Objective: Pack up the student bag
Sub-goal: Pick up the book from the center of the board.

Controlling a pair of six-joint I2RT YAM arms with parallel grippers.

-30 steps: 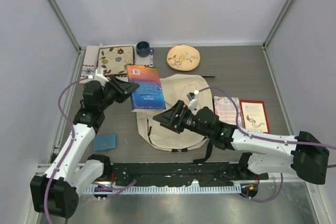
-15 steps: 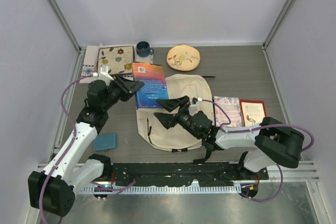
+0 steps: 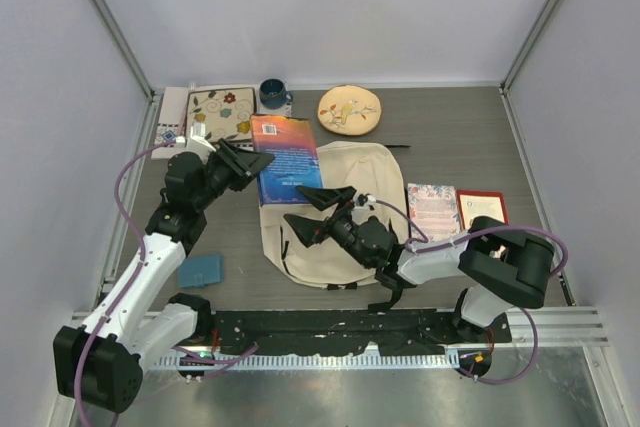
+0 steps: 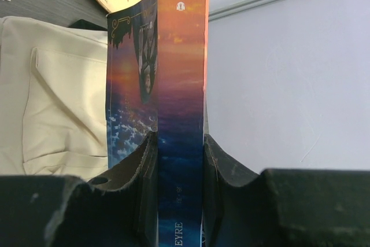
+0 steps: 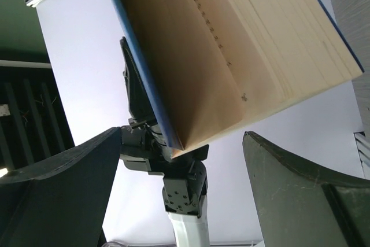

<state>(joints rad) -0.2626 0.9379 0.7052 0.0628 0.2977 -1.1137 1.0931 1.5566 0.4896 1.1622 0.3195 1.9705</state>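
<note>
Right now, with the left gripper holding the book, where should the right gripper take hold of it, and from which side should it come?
Probably the page edge of the book, near its free corner, coming from the side opposite the left gripper, which is shut across the spine. The right gripper is open, and its wrist view shows that corner and the page block facing it.

A blue mug (image 3: 272, 94) is sitting at 11 o'clock by the far edge, with a flowered square pad (image 3: 222, 113) lying just left of it. A round yellowish plate (image 3: 349, 109) is resting at 12. A blue-and-orange book (image 3: 285, 155) is showing its cover near centre. A pink booklet (image 3: 431, 209) and a red-bordered card (image 3: 483, 209) are lying side by side at 3. A small blue square (image 3: 200, 271) is lying at 8.
</note>
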